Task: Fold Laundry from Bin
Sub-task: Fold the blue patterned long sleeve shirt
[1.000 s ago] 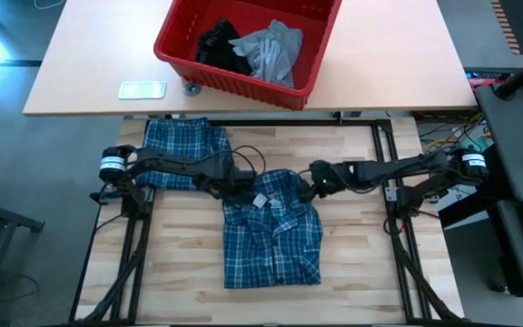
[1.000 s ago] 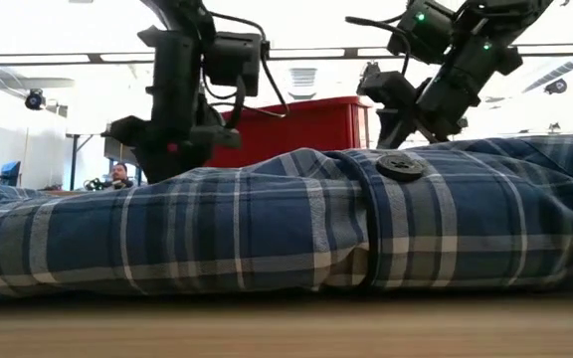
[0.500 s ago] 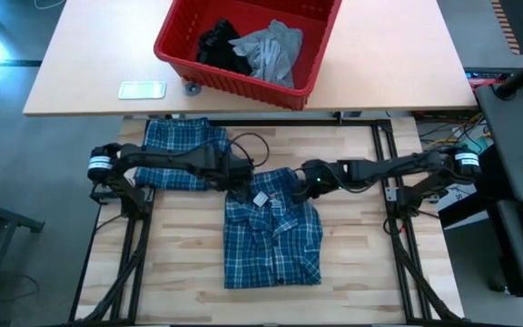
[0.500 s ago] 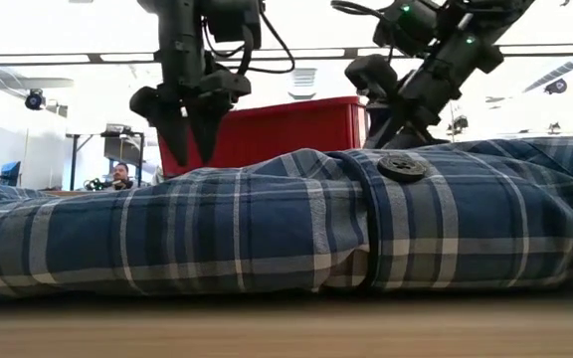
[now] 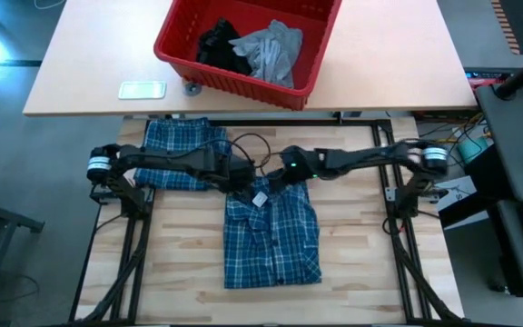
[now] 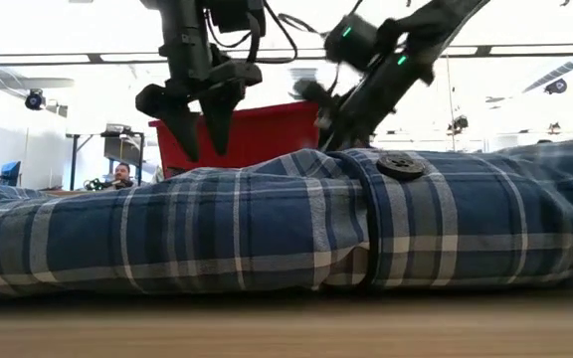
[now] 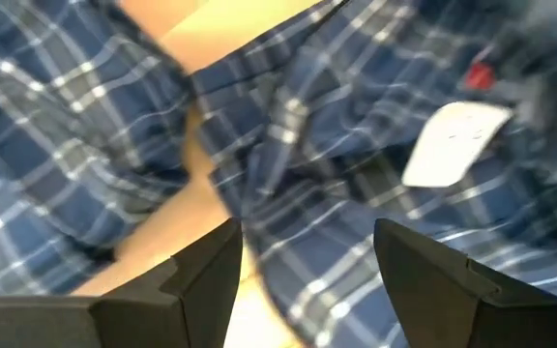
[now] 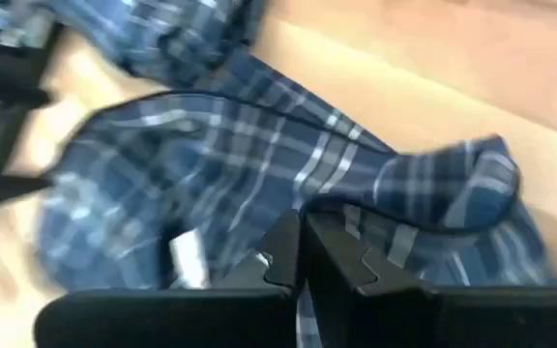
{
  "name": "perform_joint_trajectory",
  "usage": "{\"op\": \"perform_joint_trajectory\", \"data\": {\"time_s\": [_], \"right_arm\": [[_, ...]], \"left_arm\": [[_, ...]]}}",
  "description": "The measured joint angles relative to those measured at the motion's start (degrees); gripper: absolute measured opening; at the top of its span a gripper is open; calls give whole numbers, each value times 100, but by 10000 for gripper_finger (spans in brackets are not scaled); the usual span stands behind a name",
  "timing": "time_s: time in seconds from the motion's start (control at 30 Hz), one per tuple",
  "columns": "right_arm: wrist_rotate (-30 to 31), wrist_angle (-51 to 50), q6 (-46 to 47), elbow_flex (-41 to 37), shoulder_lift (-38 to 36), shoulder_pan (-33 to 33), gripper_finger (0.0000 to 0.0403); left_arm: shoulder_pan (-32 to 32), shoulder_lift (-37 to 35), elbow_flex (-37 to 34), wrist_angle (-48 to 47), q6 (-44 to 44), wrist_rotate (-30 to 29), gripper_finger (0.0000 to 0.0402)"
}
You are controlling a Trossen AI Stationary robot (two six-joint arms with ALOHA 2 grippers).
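Observation:
The blue-and-white plaid shirt (image 5: 272,234) lies folded flat in the middle of the wooden table, with a white label (image 7: 453,145) near its far edge. My left gripper (image 5: 241,179) hangs open just above the shirt's far left part (image 6: 199,149), touching nothing. My right gripper (image 5: 276,177) is shut at the shirt's far edge, beside the label. The red bin (image 5: 182,56) stands on the lighter table beyond. It holds a light grey T-shirt (image 5: 271,50) and a small black garment (image 5: 220,45). My right gripper meets the plaid shirt at its far edge (image 8: 395,237), slanting down from the table's right side. Its shut fingers (image 8: 283,242) hide the place of contact, so I cannot tell how many layers they have. Beside them the cloth stands up in a hump (image 8: 467,184). The rest lies on the table.
A second piece of blue plaid cloth (image 5: 182,154) lies at the table's far left, close behind my left arm. A small pale flat object (image 5: 142,89) lies on the far table left of the bin. Bare wood shows along the table's near edge (image 5: 271,304).
My left gripper has risen from the shirt's surface and now hangs clear above it. My right gripper has travelled toward the table's left along the shirt's far edge, ending close to my left gripper.

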Motion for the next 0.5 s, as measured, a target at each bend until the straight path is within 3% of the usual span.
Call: {"op": "perform_joint_trajectory", "data": {"time_s": [0.13, 0.23, 0.5], "right_arm": [[-26, -191, -24, 522, 819, -150, 26], [145, -963, -243, 943, 1099, -242, 61], [445, -3252, -1110, 1797, 421, -88, 193]], "left_arm": [[-84, -2, -1, 99, -217, 2, 220], [-194, -5, -17, -96, -222, -1, 220], [-872, -29, -36, 77, -95, -17, 220]]}}
